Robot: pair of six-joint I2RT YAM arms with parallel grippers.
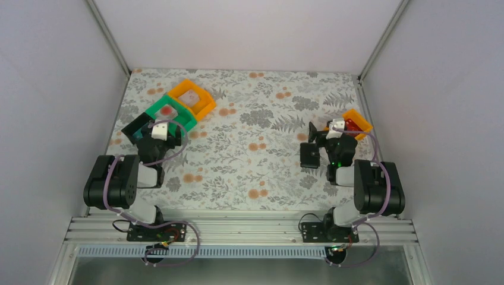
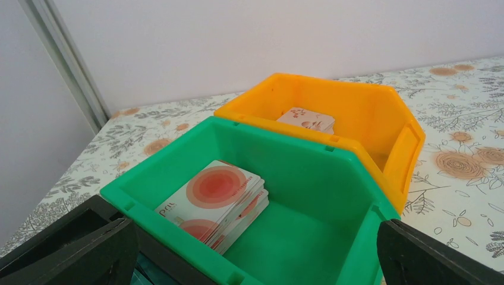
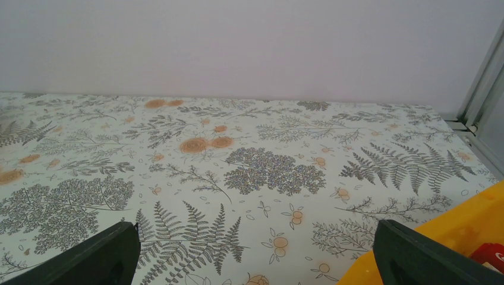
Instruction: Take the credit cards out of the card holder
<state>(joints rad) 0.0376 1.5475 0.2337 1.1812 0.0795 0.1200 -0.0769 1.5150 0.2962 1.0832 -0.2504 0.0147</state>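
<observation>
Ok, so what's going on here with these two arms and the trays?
Nothing is being handled right now. The left gripper hovers with its jaws wide open at the near side of a green tray holding a stack of cards. The orange tray behind it holds a pale card. The right gripper, jaws also open, hangs over the patterned table beside a second orange tray with something red inside.

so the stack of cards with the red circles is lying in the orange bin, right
No, the stack of cards with the red circles is lying in the green bin, not the orange bin. The orange bin behind it holds a pale card. The left wrist view shows this.
</observation>
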